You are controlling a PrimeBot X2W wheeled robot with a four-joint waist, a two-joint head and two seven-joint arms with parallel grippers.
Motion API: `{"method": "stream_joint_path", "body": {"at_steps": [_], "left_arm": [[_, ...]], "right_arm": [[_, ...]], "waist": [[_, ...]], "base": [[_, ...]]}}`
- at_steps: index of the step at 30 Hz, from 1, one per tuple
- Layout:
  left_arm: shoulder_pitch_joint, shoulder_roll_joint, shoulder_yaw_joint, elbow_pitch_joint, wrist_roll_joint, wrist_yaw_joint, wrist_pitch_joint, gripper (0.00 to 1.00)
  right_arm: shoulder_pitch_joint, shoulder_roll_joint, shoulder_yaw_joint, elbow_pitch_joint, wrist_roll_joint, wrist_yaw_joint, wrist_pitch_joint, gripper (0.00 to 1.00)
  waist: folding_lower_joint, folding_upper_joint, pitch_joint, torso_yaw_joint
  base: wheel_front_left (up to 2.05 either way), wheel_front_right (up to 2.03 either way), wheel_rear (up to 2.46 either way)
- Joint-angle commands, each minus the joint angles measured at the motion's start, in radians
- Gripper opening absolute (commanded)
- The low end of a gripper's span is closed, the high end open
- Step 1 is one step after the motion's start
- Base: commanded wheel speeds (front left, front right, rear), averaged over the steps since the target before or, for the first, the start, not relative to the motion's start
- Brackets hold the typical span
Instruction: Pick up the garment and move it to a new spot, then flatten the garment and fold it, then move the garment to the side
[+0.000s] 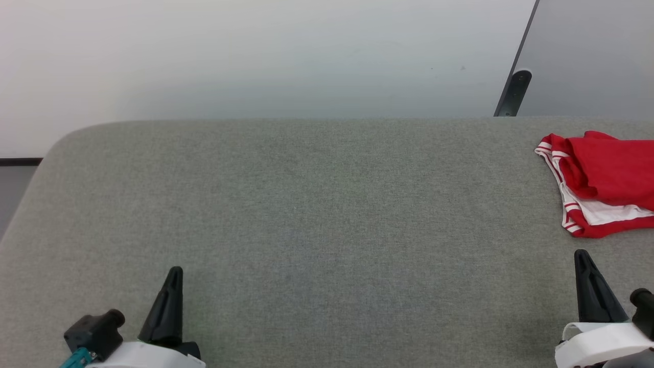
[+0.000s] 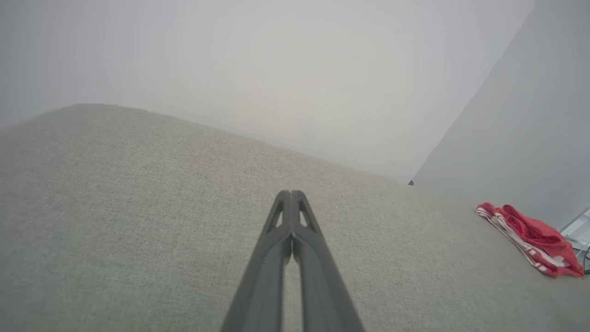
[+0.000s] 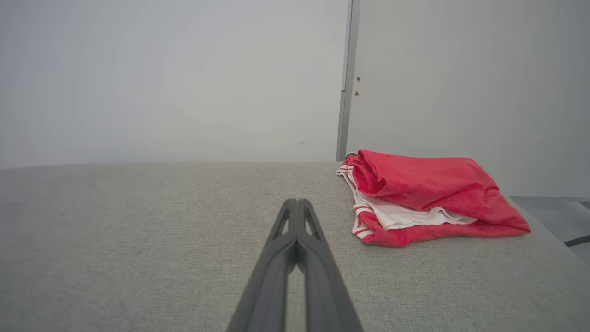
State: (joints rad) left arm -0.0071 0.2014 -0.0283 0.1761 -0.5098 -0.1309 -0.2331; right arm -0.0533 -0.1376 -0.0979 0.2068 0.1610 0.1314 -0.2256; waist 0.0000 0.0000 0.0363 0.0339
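Left tool (image 2: 291,199) and right tool (image 3: 297,205) are closed and hold nothing; the soft, light garment (image 3: 424,189) looks best pinched on top

Red garment (image 1: 608,168) with white parts and red-and-white striped trim; heathered grey-green table (image 1: 306,230); pale grey wall (image 1: 255,51) beyond.
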Motion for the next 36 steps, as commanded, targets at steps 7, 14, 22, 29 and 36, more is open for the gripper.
{"method": "stream_joint_path", "body": {"at_steps": [7,14,22,29,36], "left_arm": [[-0.029,-0.006,0.019,-0.006,-0.125,0.0,0.033,0.0],[-0.038,-0.019,0.03,0.001,-0.225,0.0,0.063,0.0],[-0.047,-0.033,0.042,0.008,-0.329,0.0,0.095,0.0],[-0.053,-0.045,0.051,0.014,-0.414,0.0,0.121,0.0],[-0.059,-0.055,0.061,0.02,-0.491,0.0,0.145,0.0]], "right_arm": [[-0.023,0.006,-0.006,-0.014,0.164,0.0,0.033,0.0],[-0.025,0.014,-0.005,-0.011,0.294,0.0,0.062,0.0],[-0.03,0.023,-0.006,-0.007,0.43,0.0,0.094,0.0],[-0.034,0.03,-0.007,-0.002,0.54,0.0,0.12,0.0],[-0.036,0.036,-0.008,0.002,0.642,0.0,0.145,0.0]], "waist": [[0.0,0.0,-0.002,-0.002],[0.0,0.0,-0.004,-0.004],[0.0,0.0,-0.006,-0.006],[0.0,0.0,-0.008,-0.008],[0.0,0.0,-0.01,-0.01]], "base": [[0.0,0.0,0.0],[0.0,0.0,0.0],[0.0,0.0,0.0],[0.0,0.0,0.0],[0.0,0.0,0.0]]}}
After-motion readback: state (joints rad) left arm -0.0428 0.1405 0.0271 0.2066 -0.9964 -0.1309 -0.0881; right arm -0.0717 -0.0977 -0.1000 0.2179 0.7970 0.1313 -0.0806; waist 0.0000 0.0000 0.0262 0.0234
